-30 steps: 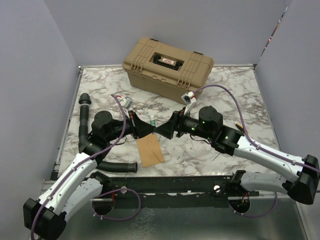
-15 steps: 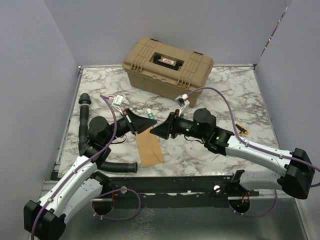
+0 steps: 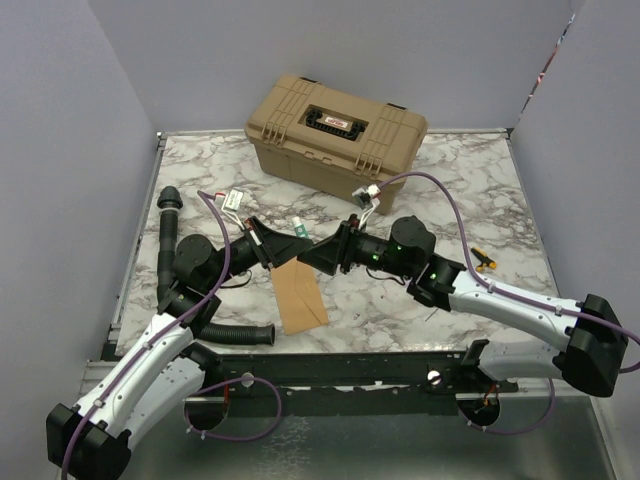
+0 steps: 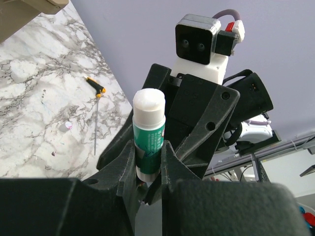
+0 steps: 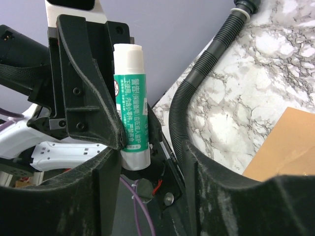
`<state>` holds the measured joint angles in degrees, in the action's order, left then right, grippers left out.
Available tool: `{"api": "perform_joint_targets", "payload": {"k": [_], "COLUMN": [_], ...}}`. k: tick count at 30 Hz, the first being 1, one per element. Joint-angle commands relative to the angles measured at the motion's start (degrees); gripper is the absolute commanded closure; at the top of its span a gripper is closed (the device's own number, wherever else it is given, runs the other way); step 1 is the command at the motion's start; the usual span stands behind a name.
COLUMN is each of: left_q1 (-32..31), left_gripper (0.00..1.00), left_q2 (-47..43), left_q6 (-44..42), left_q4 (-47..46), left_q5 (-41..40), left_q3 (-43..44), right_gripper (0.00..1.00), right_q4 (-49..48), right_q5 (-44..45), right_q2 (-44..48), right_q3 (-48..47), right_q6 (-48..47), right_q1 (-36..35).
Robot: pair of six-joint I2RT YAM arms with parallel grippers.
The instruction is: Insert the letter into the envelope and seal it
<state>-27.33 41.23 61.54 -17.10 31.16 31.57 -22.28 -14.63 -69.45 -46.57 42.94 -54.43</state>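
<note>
Sealing preparation is the step in hand, as a judgement: both arms meet above the counter (image 3: 440, 170) with an adhesive stick between them.

Left end effector (image 4: 149, 153): closed on the green-and-white glue stick (image 4: 149, 129), gripping its lower body. The white end (image 4: 149, 101) stands free of the jaws and points up and toward the rear of the counter.

Right end effector (image 5: 150, 152): jaws apart, holding nothing. In the right wrist view its fingers stand to either side of the stick; contact cannot be confirmed.

Envelope (image 3: 300, 295): kraft-brown, lying flat on the counter close under the meeting point of the arms. No separate letter is visible in any view. It may be inside the envelope, but the flap state is too small to read.

Other items: tan case (image 3: 335, 125) at the rear of the counter; screwdriver (image 3: 483, 258) to the right, well apart from the envelope; black corrugated hose (image 5: 197, 83) at the left.

Next move, as a judgement: close the right end effector squarely on the stick's lower part, then open the left jaws and let go. Risk: an off-centre pinch may tilt the stick in the left jaws.
</note>
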Motion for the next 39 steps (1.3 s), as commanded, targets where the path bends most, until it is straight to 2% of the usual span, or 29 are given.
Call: {"api": "perform_joint_targets", "payload": {"k": [1, 3, 6, 8, 9, 10, 11, 14, 25, 29, 31, 33, 34, 37, 39], "left_q1": [0.11, 0.09, 0.02, 0.08, 0.09, 0.10, 0.13, 0.09, 0.09, 0.08, 0.09, 0.06, 0.04, 0.08, 0.05], "left_gripper": [1.00, 1.00, 1.00, 0.99, 0.89, 0.73, 0.65, 0.57, 0.53, 0.58, 0.74, 0.94, 1.00, 1.00, 1.00], "left_q2": [-0.82, -1.16, -1.92, -2.03, -1.99, -2.04, -2.22, -3.29, -1.94, -1.45, -1.13, -1.11, -1.19, -1.13, -0.57], "left_q6": [-0.11, -0.39, -1.12, -1.75, -2.09, -2.15, -2.35, -2.92, -1.18, -2.05, -2.02, -1.89, -1.75, -0.73, 0.38], "left_q4": [-1.05, -1.22, -1.23, -0.51, 0.00, 0.08, 0.07, -0.84, -8.63, -9.42, -10.05, -10.23, -10.23, -10.19, -9.54], "left_q5": [-0.34, 0.55, 1.34, 0.97, 0.52, -0.03, -0.89, -3.67, -3.55, -3.99, -3.63, -3.75, -4.12, -6.31, -8.58], "left_q3": [0.08, 0.19, 0.52, 0.77, 0.88, 0.94, 0.88, 0.52, -0.42, -1.00, -1.44, -1.85, -2.06, -2.70, -3.04], "right_gripper": [0.67, 0.83, 0.99, 1.00, 1.00, 1.00, 1.00, 1.00, 1.00, 1.00, 1.00, 1.00, 1.00, 1.00, 1.00], "right_q4": [-2.16, -1.53, 0.34, 0.58, 0.46, 0.18, -0.68, -4.12, -7.91, -10.63, -11.37, -10.45, -8.86, 1.96, 10.45], "right_q5": [2.81, 3.32, 2.35, 1.49, 1.23, 0.94, 0.51, -1.66, -7.83, -9.17, -9.18, -8.91, -8.60, -6.59, -1.77], "right_q2": [1.25, 1.05, 0.28, 0.08, 0.13, 0.22, 0.46, 1.06, -0.01, 0.31, 0.37, 0.01, -0.27, -2.25, -4.41], "right_q3": [0.78, 0.19, -1.22, -1.43, -1.45, -1.22, -0.77, 0.23, -1.34, -0.47, -0.25, -0.66, -1.34, -5.91, -9.61], "right_q6": [0.28, 0.19, -1.34, -2.52, -3.18, -3.52, -3.67, -3.58, 1.80, 3.60, 4.02, 3.61, 2.63, -7.42, -16.57], "right_q1": [-0.35, -0.32, -0.37, -0.32, -0.35, -0.33, -0.32, -0.32, -0.32, -0.32, -0.33, -0.32, -0.37, -0.32, -0.32]}}
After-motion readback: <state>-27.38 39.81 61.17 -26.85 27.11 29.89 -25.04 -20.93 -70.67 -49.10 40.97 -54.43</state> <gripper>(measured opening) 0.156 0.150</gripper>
